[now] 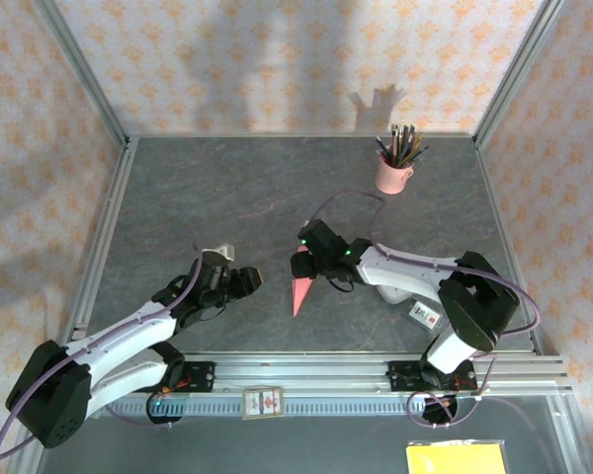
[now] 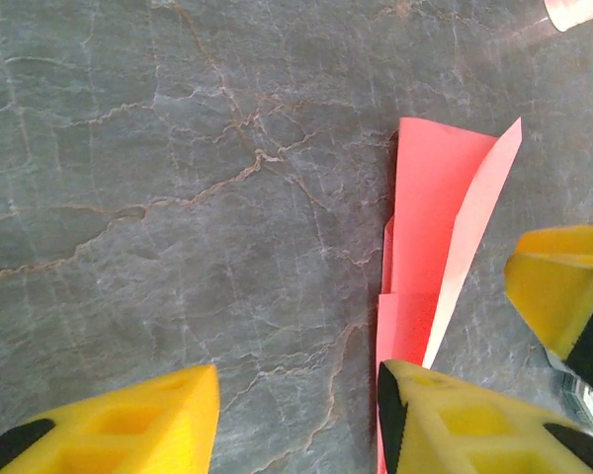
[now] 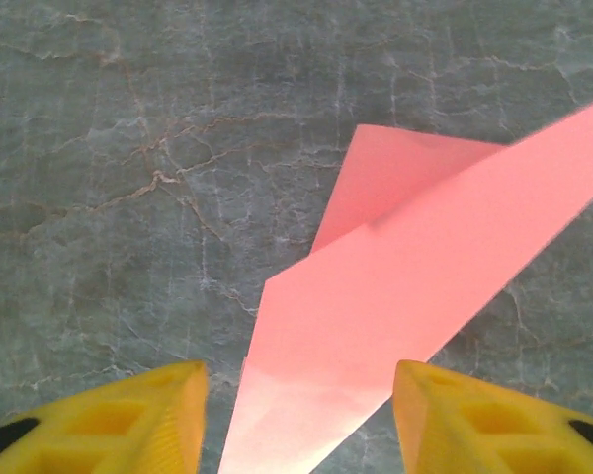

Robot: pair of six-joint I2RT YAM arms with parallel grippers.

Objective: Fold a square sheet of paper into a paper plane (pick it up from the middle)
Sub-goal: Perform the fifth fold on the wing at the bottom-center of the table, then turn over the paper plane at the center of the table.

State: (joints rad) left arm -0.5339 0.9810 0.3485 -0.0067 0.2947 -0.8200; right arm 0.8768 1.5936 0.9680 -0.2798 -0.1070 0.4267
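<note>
The salmon-pink paper plane [image 1: 299,289] lies on the dark table as a narrow folded dart, its tip pointing toward the near edge. My right gripper [image 1: 305,263] hangs over its wide end, open. In the right wrist view the folded paper [image 3: 405,316] runs between the spread yellow fingers [image 3: 474,420] of the right gripper [image 3: 298,395]. My left gripper [image 1: 247,280] is just left of the paper, open. In the left wrist view bare table lies inside the left gripper [image 2: 296,395]. Its right finger [image 2: 465,425] overlaps the paper [image 2: 430,217], and a right-gripper finger [image 2: 563,286] shows beyond.
A pink cup of pencils [image 1: 393,173] stands at the back right. A small white card [image 1: 425,316] lies by the right arm's base. A yellow pad [image 1: 457,459] sits below the front rail [image 1: 306,370]. Metal frame posts border the table.
</note>
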